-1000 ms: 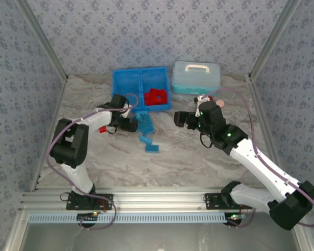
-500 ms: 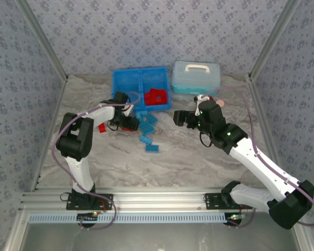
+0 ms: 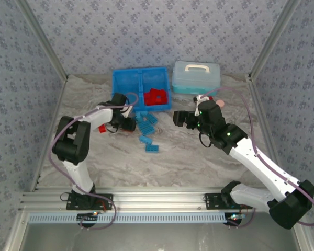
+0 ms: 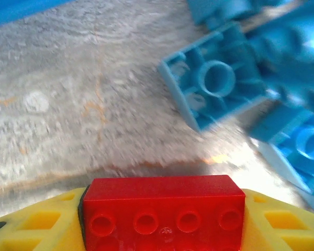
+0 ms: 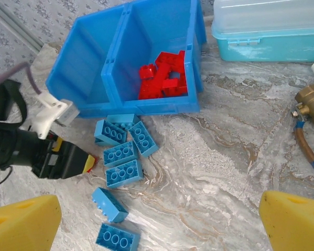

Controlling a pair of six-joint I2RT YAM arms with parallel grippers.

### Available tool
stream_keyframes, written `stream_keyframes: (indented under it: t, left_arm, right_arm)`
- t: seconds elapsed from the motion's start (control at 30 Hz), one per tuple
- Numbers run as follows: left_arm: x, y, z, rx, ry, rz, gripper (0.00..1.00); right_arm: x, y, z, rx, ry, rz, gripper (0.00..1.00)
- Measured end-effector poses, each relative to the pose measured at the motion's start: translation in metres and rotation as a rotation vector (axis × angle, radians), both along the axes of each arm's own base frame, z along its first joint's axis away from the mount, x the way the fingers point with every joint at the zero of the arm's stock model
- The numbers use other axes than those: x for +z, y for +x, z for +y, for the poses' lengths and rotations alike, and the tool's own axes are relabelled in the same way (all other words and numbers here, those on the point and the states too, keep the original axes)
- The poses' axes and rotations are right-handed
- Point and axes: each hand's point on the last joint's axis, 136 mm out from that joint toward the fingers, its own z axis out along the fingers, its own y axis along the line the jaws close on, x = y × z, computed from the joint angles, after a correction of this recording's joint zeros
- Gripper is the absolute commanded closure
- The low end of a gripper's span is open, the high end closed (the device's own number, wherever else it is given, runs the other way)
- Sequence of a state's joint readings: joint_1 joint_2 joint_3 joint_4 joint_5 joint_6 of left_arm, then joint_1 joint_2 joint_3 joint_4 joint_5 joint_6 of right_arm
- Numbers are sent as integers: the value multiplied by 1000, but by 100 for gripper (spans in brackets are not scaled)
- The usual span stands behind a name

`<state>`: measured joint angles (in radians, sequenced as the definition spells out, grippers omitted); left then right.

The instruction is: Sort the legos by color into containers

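Top camera first: the blue tray (image 3: 141, 76) sits at the far side of the marbled table (image 3: 188, 157), with a pile of red legos (image 3: 156, 97) in its right compartment. The pale blue case (image 3: 196, 77) is just to the right of it. The left gripper (image 3: 130, 125) is low over the table, just in front of the tray's left half, tip pointing right toward a scatter of light blue bricks (image 3: 146, 125). Whatever it's holding is too small to make out from up here. The right gripper (image 3: 179, 119) hangs on the other side of that scatter, pointing left.

Left wrist cam: here the left gripper (image 4: 162, 222) is pinching a red brick (image 4: 162, 206) between its yellow fingers (image 4: 31, 230). The brick's long axis runs side to side, spanning from pad to pad, and a row of four studs faces the camera. Just past it, a light blue brick (image 4: 217, 83) lies on the table with its hollow underside showing.

Right wrist cam: the right gripper (image 5: 157, 222) has its yellow fingertips (image 5: 23, 219) spread wide, nothing between them. The light blue bricks (image 5: 123, 157) lie flat in a loose cluster, the nearest touching the tray's front wall (image 5: 141, 109), and they point every which way. The left gripper (image 5: 83, 161) sits just left of them with a sliver of red at its tip. The red legos (image 5: 165, 76) are heaped in the right-hand compartment, and a brass fitting (image 5: 311, 104) lies off to the right.
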<state>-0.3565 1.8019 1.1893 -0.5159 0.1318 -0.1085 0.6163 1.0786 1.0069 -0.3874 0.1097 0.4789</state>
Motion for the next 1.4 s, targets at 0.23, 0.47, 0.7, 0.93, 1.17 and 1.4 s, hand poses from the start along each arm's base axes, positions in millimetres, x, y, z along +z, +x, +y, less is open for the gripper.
stream_keyframes:
  t: [0.23, 0.47, 0.7, 0.93, 1.17, 1.4]
  left_arm:
    - [151, 16, -80, -78, -164, -364, 47]
    - [215, 100, -132, -32, -189, -578, 48]
    - [132, 168, -154, 7, -57, -507, 47]
    - [89, 189, -156, 13, 38, -450, 26]
    - [109, 176, -154, 1, 33, -446, 22]
    - [196, 97, -98, 45, 0, -514, 22]
  right_arm:
    - [3, -1, -1, -4, 3, -8, 0]
    - [11, -4, -5, -7, 18, -31, 0]
    - [17, -11, -9, -7, 32, -51, 0]
    - [16, -14, -16, -16, 29, -48, 0]
    - [18, -13, -19, -25, 33, -54, 0]
    - [12, -11, -16, -22, 23, -37, 0]
